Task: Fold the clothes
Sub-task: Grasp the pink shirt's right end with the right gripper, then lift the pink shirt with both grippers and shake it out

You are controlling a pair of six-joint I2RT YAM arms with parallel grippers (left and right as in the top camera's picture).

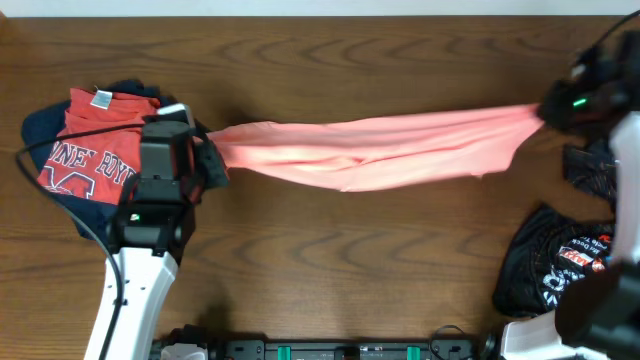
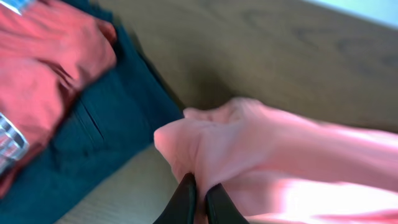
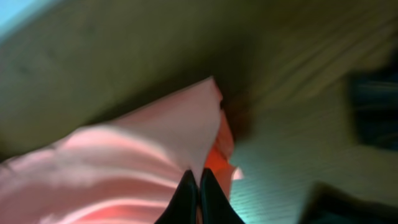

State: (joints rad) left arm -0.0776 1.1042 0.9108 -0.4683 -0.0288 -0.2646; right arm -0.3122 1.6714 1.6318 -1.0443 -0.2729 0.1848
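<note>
The clothes, a salmon-pink T-shirt (image 1: 380, 148), hang stretched in a long band across the table between my two grippers. My left gripper (image 1: 212, 150) is shut on the shirt's left end; in the left wrist view its black fingers (image 2: 200, 190) pinch a bunched fold of the pink fabric (image 2: 267, 149). My right gripper (image 1: 548, 108) is shut on the right end; in the right wrist view its fingers (image 3: 199, 186) clamp a corner of the pink fabric (image 3: 155, 149). No lettering shows on the shirt.
A red-orange tee with white lettering (image 1: 90, 150) lies on dark blue garments (image 1: 45, 125) at the left, seen also under the left wrist as dark blue cloth (image 2: 106, 130). Black garments with colourful logos (image 1: 560, 260) lie at the right front.
</note>
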